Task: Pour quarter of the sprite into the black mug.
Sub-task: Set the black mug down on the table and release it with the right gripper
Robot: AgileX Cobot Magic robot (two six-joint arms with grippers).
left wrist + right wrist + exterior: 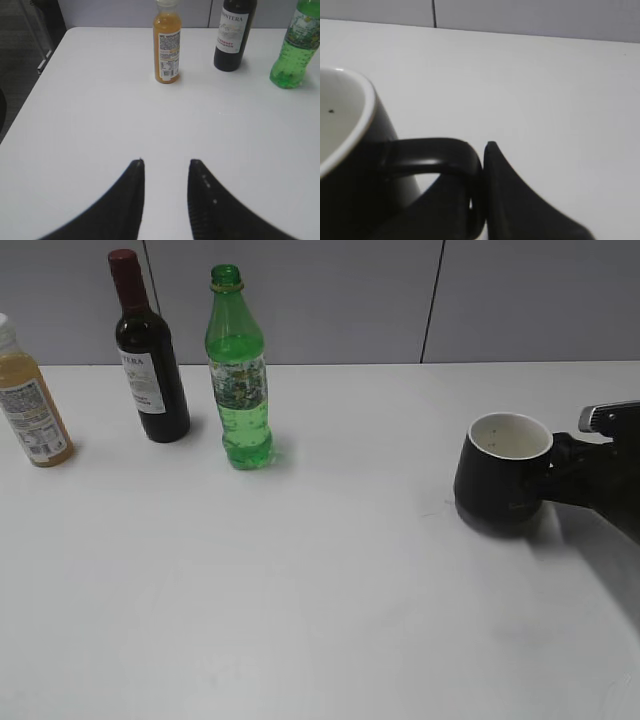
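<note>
The sprite (238,370), a tall green capped bottle, stands upright at the back left of the table; it also shows at the top right of the left wrist view (295,47). The black mug (500,475) with a white inside stands at the right. My right gripper (562,468) is shut on the mug's loop handle (440,155), one finger through the loop and one outside. My left gripper (166,165) is open and empty over bare table, well short of the bottles; it does not show in the exterior view.
A dark wine bottle with a red top (150,355) stands left of the sprite, and an orange juice bottle (30,400) stands at the far left. The table's left edge (37,85) shows in the left wrist view.
</note>
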